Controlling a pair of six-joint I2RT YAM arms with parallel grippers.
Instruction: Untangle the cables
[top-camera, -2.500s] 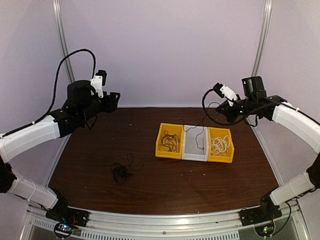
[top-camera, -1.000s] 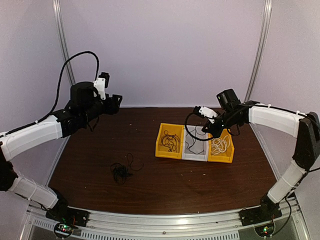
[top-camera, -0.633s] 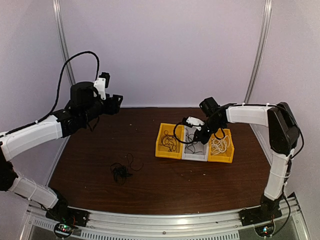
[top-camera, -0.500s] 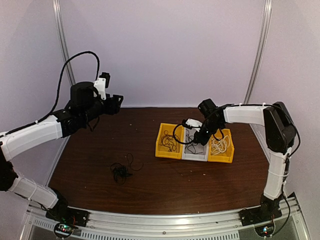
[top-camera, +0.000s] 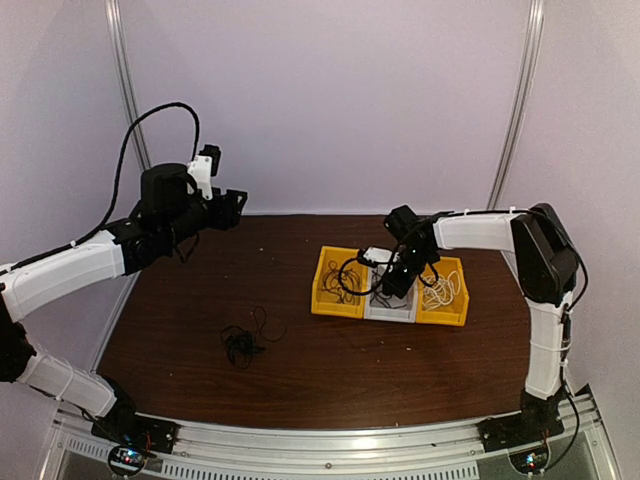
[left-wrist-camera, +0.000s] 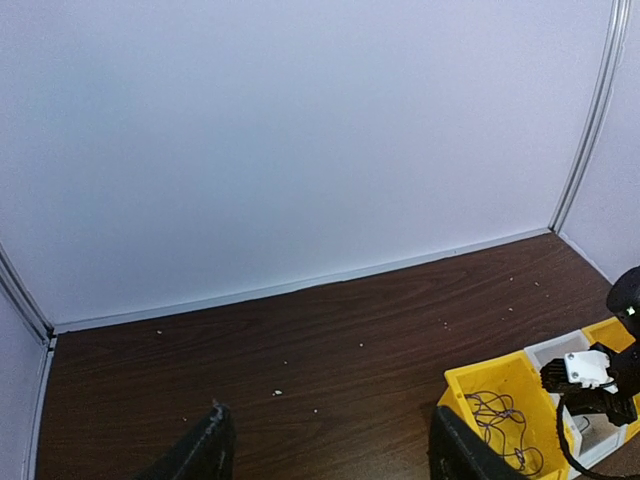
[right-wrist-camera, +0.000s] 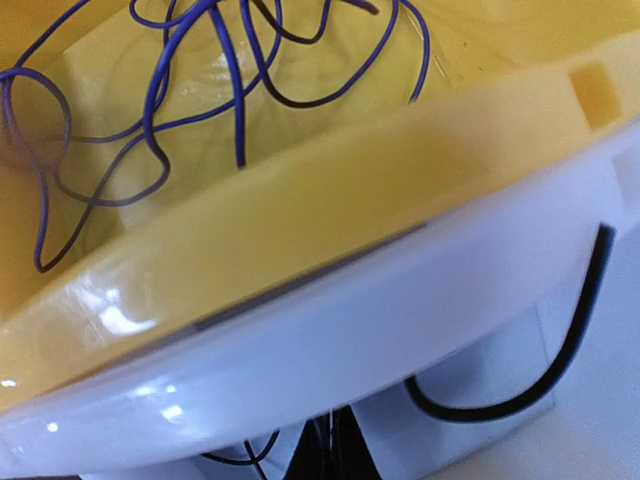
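Drop-off: my right claw (top-camera: 390, 285), shut on thin black cable (top-camera: 343, 273), sits over grey plastic middle bin (top-camera: 390, 312); next, release. Left claw (left-wrist-camera: 330, 455) gapes empty.

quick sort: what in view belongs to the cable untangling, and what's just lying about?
In the job: black cable tangle; left yellow bin of dark cables; grey middle bin; right yellow bin of white cables; right gripper at the grey bin.
Just there: left gripper, open and raised; pale specks on the table.
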